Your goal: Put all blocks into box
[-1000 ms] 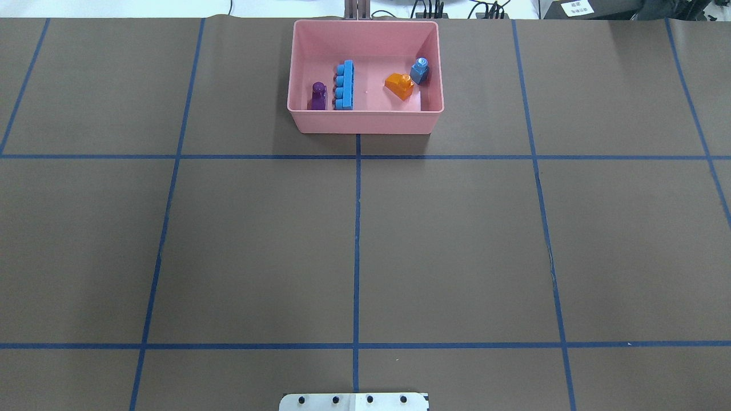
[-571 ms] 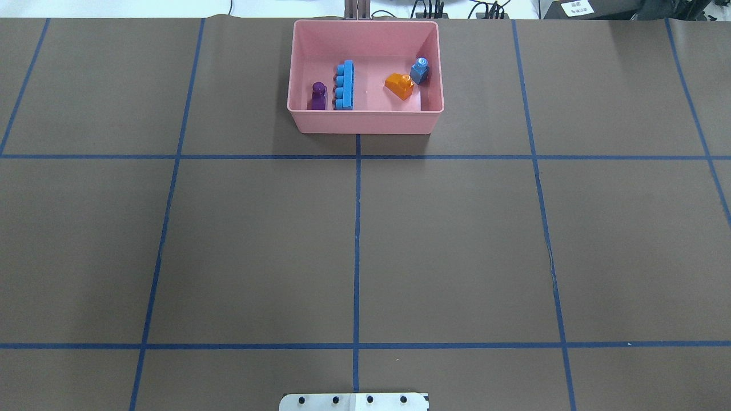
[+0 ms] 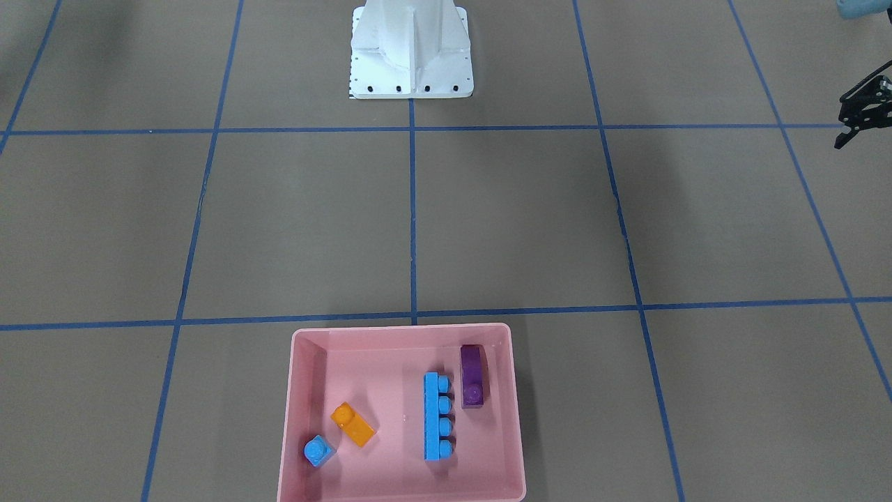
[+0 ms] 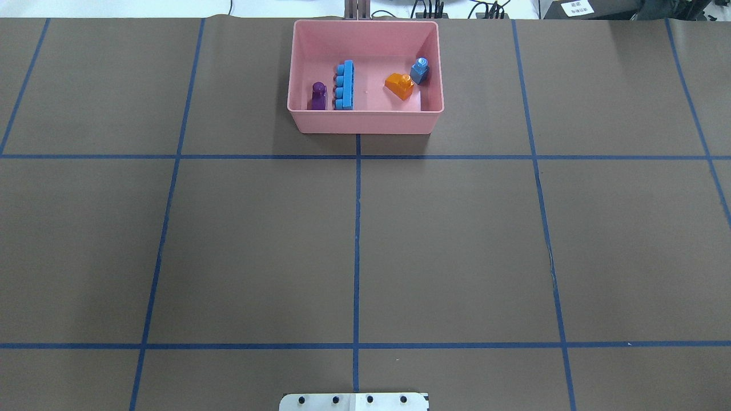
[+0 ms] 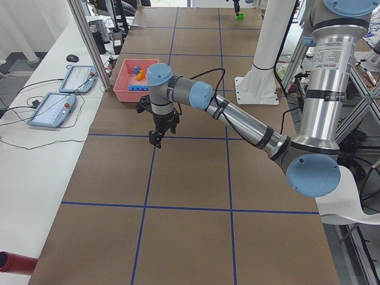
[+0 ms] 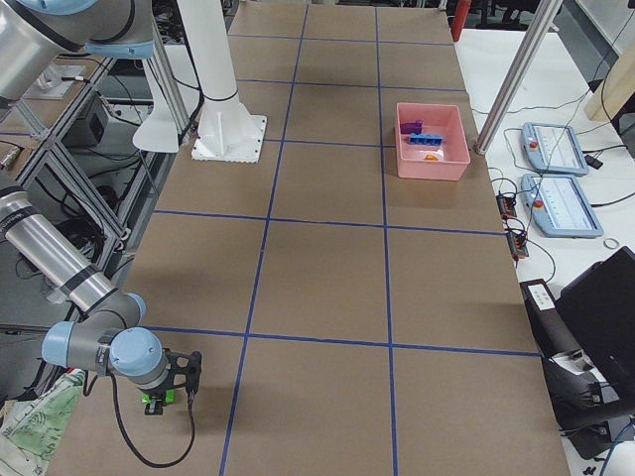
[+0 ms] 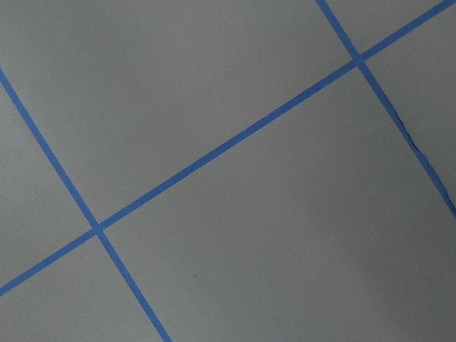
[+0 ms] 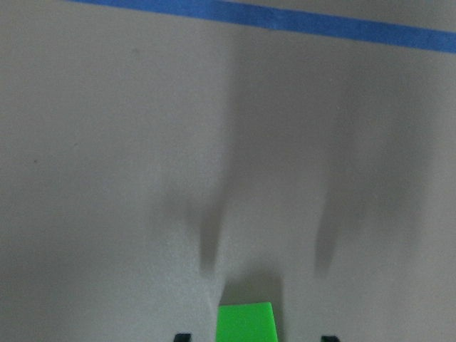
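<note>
Green brick (image 8: 246, 322), between right gripper's (image 8: 255, 337) parted fingers (image 8: 182, 337)

The pink box (image 3: 306, 418) sits on the counter (image 3: 293, 223) across from the white robot base (image 3: 411, 56) and holds 4 blocks. The small blue block (image 3: 319, 451) lies near the box's far corner on the robot's right, with the orange block (image 3: 352, 424) just beside it. Toward the opposite wall, the long blue block (image 3: 437, 417) lies alongside the purple block (image 3: 472, 376). Part of the black left claw (image 3: 857, 111) shows at the right edge of the front view.
</note>
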{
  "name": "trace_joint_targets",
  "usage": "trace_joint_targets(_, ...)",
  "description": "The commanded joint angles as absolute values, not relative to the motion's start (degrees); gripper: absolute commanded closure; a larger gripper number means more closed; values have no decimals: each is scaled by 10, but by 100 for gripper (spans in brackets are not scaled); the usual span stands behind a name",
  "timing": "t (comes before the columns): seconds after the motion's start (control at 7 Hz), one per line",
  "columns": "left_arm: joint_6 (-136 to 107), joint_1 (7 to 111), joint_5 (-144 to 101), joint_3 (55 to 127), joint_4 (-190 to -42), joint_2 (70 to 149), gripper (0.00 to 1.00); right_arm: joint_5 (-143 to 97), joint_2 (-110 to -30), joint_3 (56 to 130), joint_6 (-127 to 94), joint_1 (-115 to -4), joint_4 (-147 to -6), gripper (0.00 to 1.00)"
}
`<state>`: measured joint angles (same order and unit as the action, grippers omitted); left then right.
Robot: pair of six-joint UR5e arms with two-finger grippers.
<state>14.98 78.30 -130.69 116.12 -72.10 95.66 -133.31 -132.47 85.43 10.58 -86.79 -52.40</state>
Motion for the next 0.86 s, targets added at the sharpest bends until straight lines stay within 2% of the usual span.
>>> trace_joint_targets(0.0, 149, 783, -1307, 1166, -721, 956, 0, -1334, -1323, 839, 116, -867, -524, 34)
trace_joint_targets(0.29, 149, 783, -1307, 1169, -717, 957, 0, -1340, -1323, 827, 127, -867, -523, 32)
trace_joint_targets(0.43, 149, 783, -1307, 1171, -716, 957, 0, -1349, -1323, 824, 127, -867, -523, 35)
trace_joint_targets(0.57, 149, 783, -1307, 1171, -716, 956, 0, -1349, -1324, 823, 126, -867, -523, 45)
trace_joint_targets(0.71, 149, 783, -1307, 1172, -716, 956, 0, -1349, -1324, 823, 127, -867, -524, 71)
